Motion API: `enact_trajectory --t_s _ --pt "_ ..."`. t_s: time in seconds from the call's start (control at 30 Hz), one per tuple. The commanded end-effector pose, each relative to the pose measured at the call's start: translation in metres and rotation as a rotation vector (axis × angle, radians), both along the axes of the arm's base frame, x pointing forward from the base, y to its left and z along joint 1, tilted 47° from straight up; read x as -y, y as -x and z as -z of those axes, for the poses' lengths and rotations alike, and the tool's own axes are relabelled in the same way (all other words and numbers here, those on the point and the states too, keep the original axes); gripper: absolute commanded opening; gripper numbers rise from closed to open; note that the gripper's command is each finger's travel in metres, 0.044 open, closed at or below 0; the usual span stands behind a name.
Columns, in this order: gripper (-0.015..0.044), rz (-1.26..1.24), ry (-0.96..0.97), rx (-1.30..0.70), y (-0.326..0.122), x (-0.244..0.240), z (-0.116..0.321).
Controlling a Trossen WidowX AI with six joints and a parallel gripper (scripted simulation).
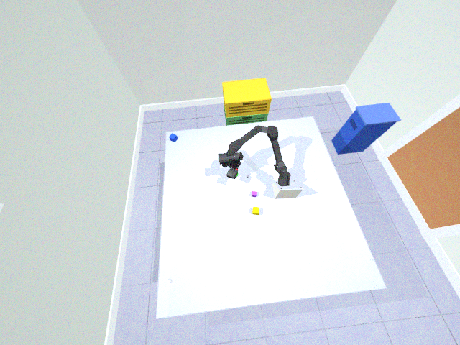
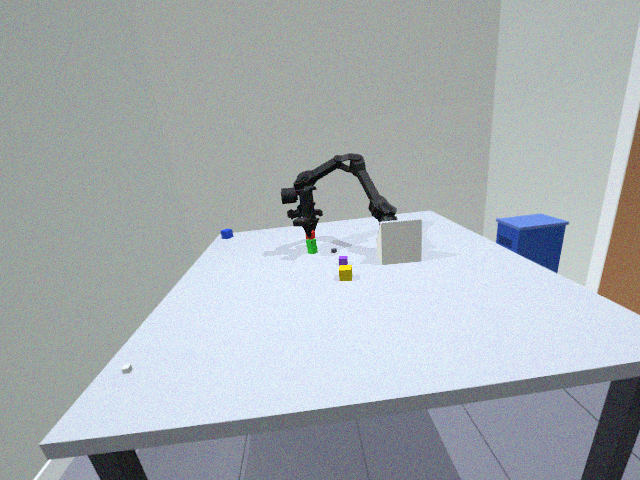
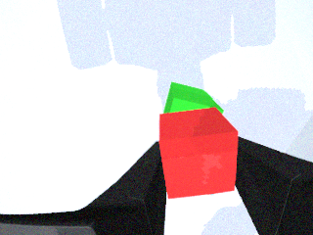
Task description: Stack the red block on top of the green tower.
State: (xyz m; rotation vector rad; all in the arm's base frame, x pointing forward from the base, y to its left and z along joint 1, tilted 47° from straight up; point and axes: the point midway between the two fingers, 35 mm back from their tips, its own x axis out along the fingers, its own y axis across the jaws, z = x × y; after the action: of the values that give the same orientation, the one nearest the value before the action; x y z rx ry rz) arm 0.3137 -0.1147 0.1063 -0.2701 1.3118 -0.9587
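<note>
Pincer (image 3: 199,157) closed on red block (image 3: 198,152), partway shut, fingers pressed vs. both side faces, block between them. Arm arched over from its base near the white box (image 2: 400,241), wrist pointing down.

Exterior view: red block (image 2: 310,234) sits directly above green tower (image 2: 311,246), approx. aligned; whether the two touch can't be told, gap too small to resolve. Wrist cam: green tower top (image 3: 190,98) peeks out behind/above the red block's upper edge, mostly hidden by it. Tower upright on counter (image 2: 361,330).

Top view: pincer (image 1: 231,172) w/ block over the tower spot, only a sliver of green visible at its edge.

Other items on counter: purple block (image 2: 342,260) and yellow block (image 2: 345,272), close together, near tower on the base side; small dark object (image 2: 333,250) between tower and purple block; blue block (image 2: 226,233) far off at a back corner; small white piece (image 2: 126,368) near the front-left edge. All apart from tower.
</note>
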Motion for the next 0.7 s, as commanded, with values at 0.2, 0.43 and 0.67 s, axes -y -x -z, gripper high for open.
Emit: enact_trajectory --t_s 0.2,0.43,0.67 --pt "0.0 -0.005 0.005 -0.001 0.0007 0.0059 0.0043" --pt "0.0 -0.005 0.005 -0.001 0.0007 0.0059 0.0043" --pt "0.0 -0.005 0.005 -0.001 0.0005 0.0043 0.0027"
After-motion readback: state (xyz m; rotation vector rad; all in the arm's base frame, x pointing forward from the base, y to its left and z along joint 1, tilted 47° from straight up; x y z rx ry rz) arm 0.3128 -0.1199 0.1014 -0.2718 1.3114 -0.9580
